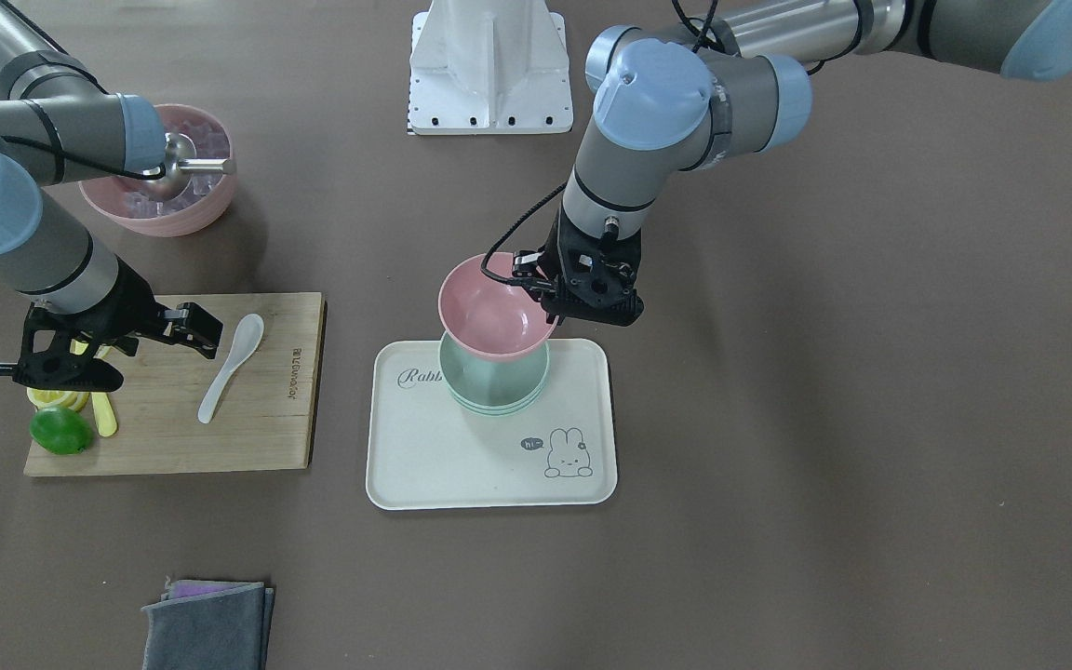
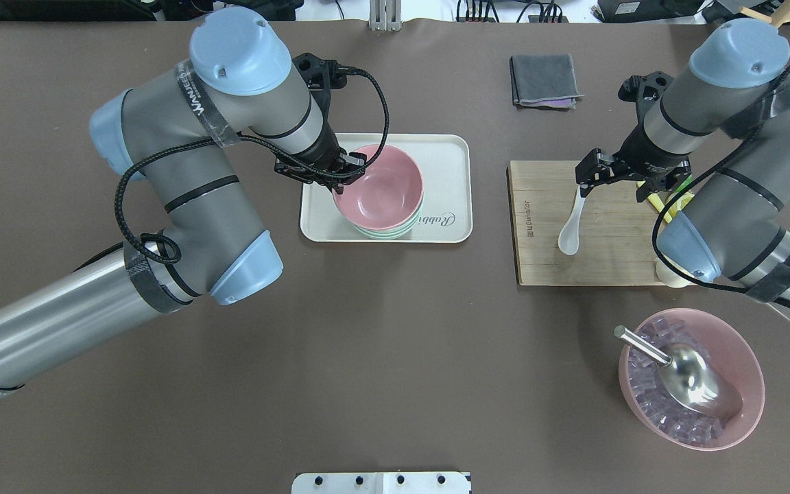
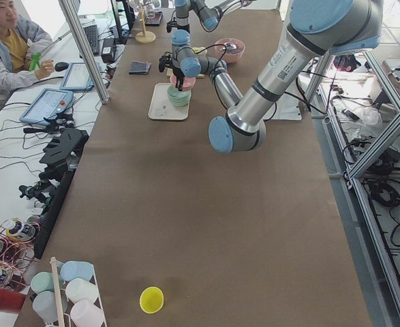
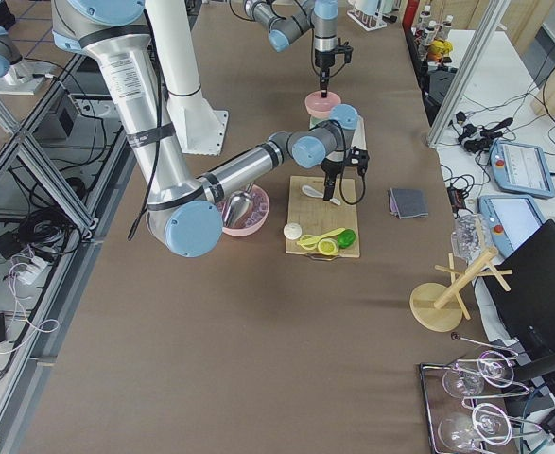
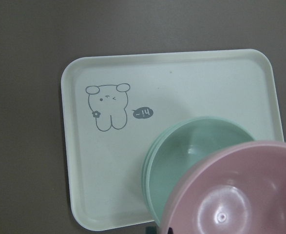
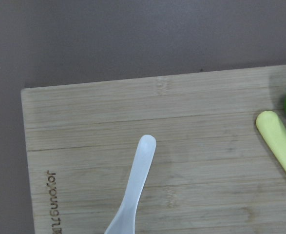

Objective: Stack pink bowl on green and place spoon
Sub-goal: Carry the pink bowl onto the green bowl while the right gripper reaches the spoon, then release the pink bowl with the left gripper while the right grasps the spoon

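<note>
A pale pink bowl (image 1: 494, 312) hangs tilted just over a green bowl (image 1: 496, 381), which stands on a white rabbit tray (image 1: 462, 465). My left gripper (image 1: 555, 300) is shut on the pink bowl's rim; it also shows in the overhead view (image 2: 348, 173). In the left wrist view the pink bowl (image 5: 235, 195) overlaps the green bowl (image 5: 181, 161). A white spoon (image 2: 571, 226) lies on a wooden cutting board (image 2: 607, 264). My right gripper (image 2: 614, 180) hovers open and empty above the board, one finger over the spoon's handle end (image 6: 145, 146).
A larger pink bowl of ice cubes (image 2: 690, 377) holds a metal scoop (image 2: 683, 370). A lime (image 1: 61, 430), lemon slices (image 1: 57, 398) and a yellow utensil (image 6: 279, 141) lie on the board. A folded grey cloth (image 2: 544, 81) lies beyond the board.
</note>
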Tool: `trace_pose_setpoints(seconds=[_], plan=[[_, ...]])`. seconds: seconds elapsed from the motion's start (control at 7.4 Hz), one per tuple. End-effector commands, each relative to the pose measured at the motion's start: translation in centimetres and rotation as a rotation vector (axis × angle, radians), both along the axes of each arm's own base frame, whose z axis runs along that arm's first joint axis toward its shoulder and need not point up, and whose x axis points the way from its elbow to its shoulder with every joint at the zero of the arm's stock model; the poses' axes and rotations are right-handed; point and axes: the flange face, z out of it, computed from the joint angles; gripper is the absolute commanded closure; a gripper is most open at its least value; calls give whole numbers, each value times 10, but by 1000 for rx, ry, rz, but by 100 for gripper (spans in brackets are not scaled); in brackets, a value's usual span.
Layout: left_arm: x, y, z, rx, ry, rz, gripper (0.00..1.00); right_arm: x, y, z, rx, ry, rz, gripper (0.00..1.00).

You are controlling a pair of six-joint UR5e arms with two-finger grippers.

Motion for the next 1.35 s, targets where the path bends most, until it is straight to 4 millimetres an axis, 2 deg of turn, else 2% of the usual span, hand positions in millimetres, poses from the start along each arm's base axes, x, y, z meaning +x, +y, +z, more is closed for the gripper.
trace_pose_setpoints(seconds=[0.0, 0.41, 0.54, 0.68, 0.81, 0.95, 1.08, 1.22], plan=[[9, -4, 6, 28, 11, -10, 100, -16, 3, -5, -10, 4, 2, 0], [15, -11, 11, 55, 40, -13, 100, -40, 6, -10, -33, 23, 26, 0], [14, -11, 13, 60, 44, -13, 54, -44, 4, -12, -39, 23, 31, 0], [11, -10, 11, 68, 55, -17, 20, -50, -2, -1, -50, 45, 34, 0], [9, -14, 18, 76, 36, -43, 10, -55, -8, 0, -45, 59, 43, 0], [8, -16, 19, 83, 29, -68, 10, -60, -8, 6, -46, 63, 36, 6], [6, -15, 16, 87, 34, -71, 10, -62, -11, 10, -40, 56, 40, 29], [5, -15, 15, 89, 37, -72, 10, -64, -12, 13, -49, 57, 43, 46]])
